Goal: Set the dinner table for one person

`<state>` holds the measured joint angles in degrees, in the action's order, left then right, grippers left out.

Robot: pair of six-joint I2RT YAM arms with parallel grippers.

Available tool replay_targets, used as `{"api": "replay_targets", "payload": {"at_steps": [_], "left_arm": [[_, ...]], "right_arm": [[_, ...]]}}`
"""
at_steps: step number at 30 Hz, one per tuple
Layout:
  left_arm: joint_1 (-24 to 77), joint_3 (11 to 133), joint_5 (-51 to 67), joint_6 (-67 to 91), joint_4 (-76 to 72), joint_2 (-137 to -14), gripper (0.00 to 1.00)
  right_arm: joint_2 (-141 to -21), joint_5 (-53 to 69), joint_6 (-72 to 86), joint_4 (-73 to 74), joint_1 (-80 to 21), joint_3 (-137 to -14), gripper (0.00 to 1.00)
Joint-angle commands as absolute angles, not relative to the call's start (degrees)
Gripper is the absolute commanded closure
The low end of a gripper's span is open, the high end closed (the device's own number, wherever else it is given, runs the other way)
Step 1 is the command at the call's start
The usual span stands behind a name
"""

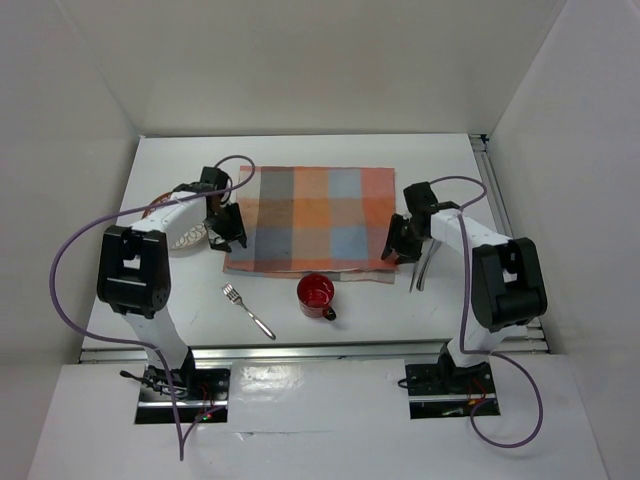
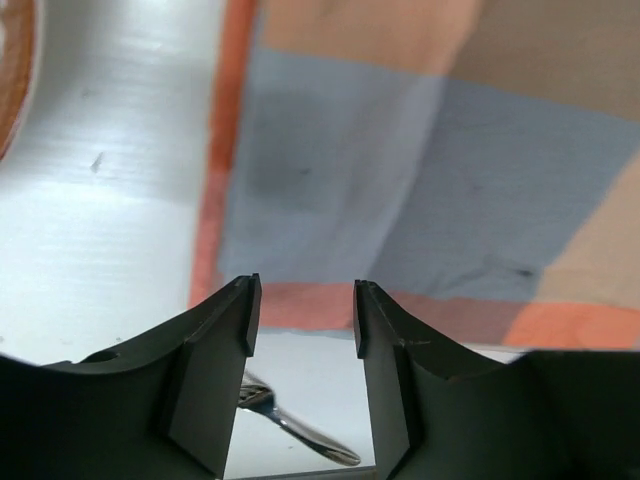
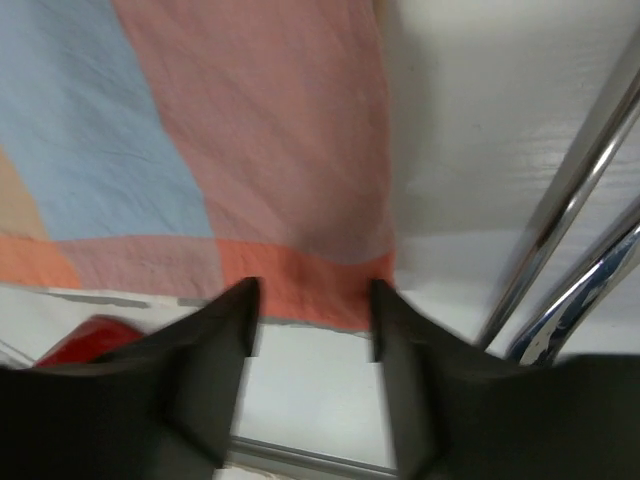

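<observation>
The white dinner table (image 1: 380, 315) carries an orange-and-blue checked mat (image 1: 310, 215) at its middle. My left gripper (image 1: 228, 236) is open and empty over the mat's near left corner (image 2: 400, 170). My right gripper (image 1: 400, 242) is open and empty over the mat's near right corner (image 3: 250, 150). A metal fork (image 1: 248, 310) lies in front of the mat at the left and shows between my left fingers (image 2: 300, 430). A red cup (image 1: 316, 295) stands in front of the mat's near edge, and its rim shows in the right wrist view (image 3: 90, 340).
A plate with a brown rim (image 1: 185, 238) lies left of the mat, mostly hidden under my left arm; its edge shows in the left wrist view (image 2: 15, 90). Metal cutlery (image 1: 425, 265) lies right of the mat (image 3: 565, 210). White walls enclose the table.
</observation>
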<state>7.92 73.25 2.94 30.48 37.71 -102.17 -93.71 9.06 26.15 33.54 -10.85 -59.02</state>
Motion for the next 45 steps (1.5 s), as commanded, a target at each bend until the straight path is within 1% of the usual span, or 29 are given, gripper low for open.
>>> {"api": "replay_targets", "payload": {"at_steps": [1,3,4,5,6,7,8,9,10,11,13,14,15,16,17,18,20,21,22,27,32,33,34,36,37,38,41,43,45], "left_arm": [[6.68,71.55,3.25,31.64,37.01,-102.74,0.41],[6.68,70.93,3.25,31.11,36.47,-103.35,0.47],[6.68,70.32,3.25,31.11,35.87,-104.14,0.48],[6.68,70.31,3.25,31.11,35.86,-104.15,0.48],[6.68,69.79,3.25,31.64,35.34,-104.85,0.5],[6.68,69.18,3.25,31.64,34.72,-104.85,0.5],[6.68,69.17,3.25,31.64,34.72,-104.85,0.51],[6.68,68.65,3.25,31.64,34.19,-105.46,0.51],[6.68,68.64,3.25,31.64,34.19,-105.47,0.52],[6.68,68.64,2.64,31.64,34.19,-106.08,0.54],[6.68,68.64,2.64,31.64,34.19,-106.61,0.58],[6.68,68.64,2.03,31.64,34.8,-106.61,0.65],[6.68,68.64,2.02,31.64,34.8,-107.13,0.69],[6.68,68.64,1.5,31.64,34.8,-107.14,0.7],[6.68,68.64,1.49,31.64,34.8,-107.14,0.74],[6.68,68.64,1.49,31.64,34.8,-107.14,0.84],[6.68,68.64,1.49,32.26,35.51,-106.62,0.93],[6.68,69.43,1.49,32.26,36.03,-106.61,0.99],[6.68,70.13,0.97,32.26,36.64,-105.92,1.0],[6.68,72.59,-1.23,31.64,38.84,-103.01,1.0],[6.68,73.92,-4.12,32.17,41.92,-101.17,1.0],[6.68,73.05,-4.13,32.86,42.45,-101.16,0.91],[6.68,72.25,-4.13,33.48,42.45,-100.29,0.56],[6.68,69.18,-4.13,34.1,41.4,-98.53,0.36],[6.68,68.39,-4.13,34.1,41.4,-98.53,0.33],[6.68,67.68,-3.61,34.1,40.7,-98.53,0.33],[6.68,66.27,-0.44,33.57,39.21,-98.53,0.41],[6.68,65.65,0.44,33.57,38.68,-99.83,0.56],[6.68,65.65,2.02,33.05,38.67,-100.71,0.66]], "right_arm": [[-93.87,7.74,27.77,31.21,-10.55,-57.74,0.48],[-93.08,6.86,27.77,31.2,-10.55,-57.74,0.64],[-92.47,6.33,27.77,31.2,-10.55,-57.74,0.68],[-92.46,5.28,27.77,31.2,-10.55,-57.74,0.7],[-92.46,4.58,27.77,32.16,-10.55,-57.74,0.69],[-91.68,3.87,27.77,32.17,-10.55,-57.74,0.65],[-91.67,3.08,27.77,32.17,-10.55,-57.74,0.59],[-90.8,1.68,27.77,32.17,-10.55,-56.87,0.49],[-90.1,1.67,27.77,32.17,-10.02,-56.87,0.44],[-90.09,1.06,27.77,32.17,-10.02,-56.17,0.41],[-90.09,0.53,27.77,32.17,-10.02,-56.16,0.41],[-91.48,0.53,27.77,32.17,-10.02,-56.16,0.41],[-91.49,0.53,27.77,32.17,-10.02,-55.55,0.41],[-92.36,0.53,27.77,31.38,-10.02,-55.55,0.43],[-92.98,1.4,27.77,30.51,-10.02,-55.55,0.51],[-92.99,1.41,27.77,30.5,-10.02,-54.94,0.58],[-92.99,1.93,28.3,30.5,-10.02,-54.93,0.76],[-92.99,1.93,28.3,30.5,-10.02,-54.93,0.95],[-92.99,1.41,28.3,30.5,-10.02,-54.93,1.0],[-88.17,0.18,28.3,31.11,-10.02,-56.16,1.0],[-87.1,0.18,27.07,32.34,-10.02,-57.39,1.0],[-87.1,0.18,27.07,32.34,-10.02,-57.39,1.0],[-87.1,0.18,27.07,32.34,-10.02,-57.39,1.0],[-87.1,0.18,27.07,32.34,-10.02,-56.78,1.0],[-87.1,0.7,27.07,32.34,-10.02,-56.78,1.0],[-87.62,0.7,27.07,32.34,-10.02,-56.78,1.0],[-88.15,0.7,27.07,31.82,-10.02,-56.78,1.0],[-88.68,0.7,27.07,31.82,-10.02,-56.78,1.0],[-88.68,0.7,27.07,31.82,-10.02,-56.78,1.0]]}}
